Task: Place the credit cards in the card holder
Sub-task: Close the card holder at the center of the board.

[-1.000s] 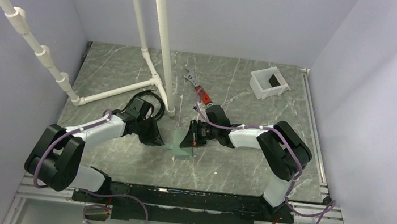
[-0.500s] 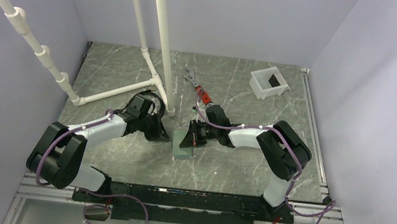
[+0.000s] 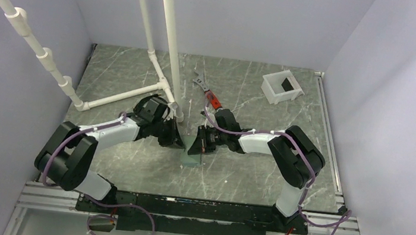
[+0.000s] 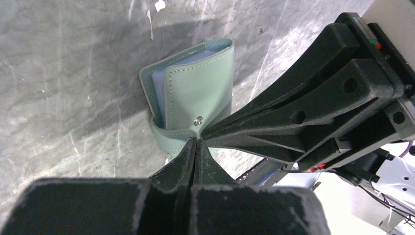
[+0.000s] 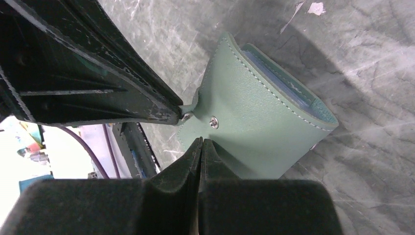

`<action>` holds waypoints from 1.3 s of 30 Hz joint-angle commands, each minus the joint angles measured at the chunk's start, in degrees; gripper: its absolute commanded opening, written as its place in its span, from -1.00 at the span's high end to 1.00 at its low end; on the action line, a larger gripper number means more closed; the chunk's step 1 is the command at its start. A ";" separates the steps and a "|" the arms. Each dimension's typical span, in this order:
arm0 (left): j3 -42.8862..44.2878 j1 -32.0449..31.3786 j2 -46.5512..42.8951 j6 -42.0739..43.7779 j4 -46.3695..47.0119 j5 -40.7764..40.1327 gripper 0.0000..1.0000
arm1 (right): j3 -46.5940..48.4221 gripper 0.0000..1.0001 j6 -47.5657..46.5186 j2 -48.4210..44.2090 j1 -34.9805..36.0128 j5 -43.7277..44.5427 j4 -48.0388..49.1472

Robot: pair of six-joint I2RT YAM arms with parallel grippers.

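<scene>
Once the left fingers (image 4: 186, 161) had been carried across the gap that lay open a second before, the card holder (image 4: 193, 83) was found directly at their tips. It was bracketed against the right fingers (image 5: 193, 161), which had been kept in place on its other side. Both pairs were seen pressed together with no gap. The left tips were set against the end of the closure strap (image 4: 169, 133) and the right tips just under the snap stud (image 5: 213, 122), though whether any leather was nipped in either pair could not be told. The wallet was folded nearly flat and stood tilted just beyond the tips, its lower edge apparently on the surface (image 4: 58, 73). A light blue card (image 4: 157, 84) was visible tucked between the covers. No tan card could be made out, so it may have been hidden behind. From this it was judged that loading was largely finished and that the second arm had been brought in to fasten the strap.

The holder was read as soft, pebbled grey-green leather or imitation, edged with pale stitching and rounded at the corners, with a small metal stud. The card was shown as a thin, smooth sheet. The surface was seen as hard, dark grey and veined like stone. The fingers were seen as matt black tapering wedges, scuffed along their edges.
</scene>
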 commanded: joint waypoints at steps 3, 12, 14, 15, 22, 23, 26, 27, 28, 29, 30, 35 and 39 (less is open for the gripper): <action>3.56 -1.65 3.37 2.28 0.93 1.04 1.00 | 0.41 1.00 0.00 1.33 -0.48 1.06 -1.50; 3.69 -1.66 5.06 2.74 -0.73 -0.70 1.00 | 1.74 1.00 -3.09 -4.70 -3.20 2.77 -8.75; 3.98 -1.68 5.01 2.85 -0.88 -0.66 1.00 | 2.15 1.00 -4.30 -4.08 -3.20 4.09 -9.68; 4.08 -1.65 4.91 2.83 -0.80 -0.57 1.00 | 2.13 1.00 -4.24 -3.37 -3.20 3.93 -9.49; 2.96 -1.80 2.68 0.95 2.78 0.74 1.00 | 2.51 1.00 -3.04 2.62 -1.29 3.45 -5.73; 2.80 -1.89 2.38 0.62 3.24 0.52 1.00 | 2.61 1.00 -2.85 3.19 -1.00 3.44 -5.45; 2.71 -2.13 2.02 -0.18 3.05 -0.94 1.00 | 2.34 1.00 -2.14 4.08 -0.66 3.41 -4.40; 2.69 -2.17 1.78 -0.55 2.97 -1.69 1.00 | 2.31 1.00 -2.00 4.26 -0.61 3.37 -4.25; 2.43 -2.24 1.57 -1.16 3.14 -2.40 1.00 | 2.31 1.00 -2.06 4.43 -0.57 3.39 -4.26; 2.16 -2.31 1.14 -1.80 3.54 -2.92 1.00 | 2.37 1.00 -2.15 4.55 -0.50 3.45 -4.26; 1.86 -2.35 0.95 -2.36 4.05 -3.37 1.00 | 2.39 1.00 -2.23 4.72 -0.43 3.41 -4.27; 1.78 -3.16 1.11 -3.36 5.08 -4.53 1.00 | 2.47 1.00 -2.34 5.27 -0.30 3.58 -4.14; 2.48 -4.31 2.30 -3.13 5.19 -5.31 1.00 | 2.57 1.00 -2.72 5.37 -0.21 3.97 -4.55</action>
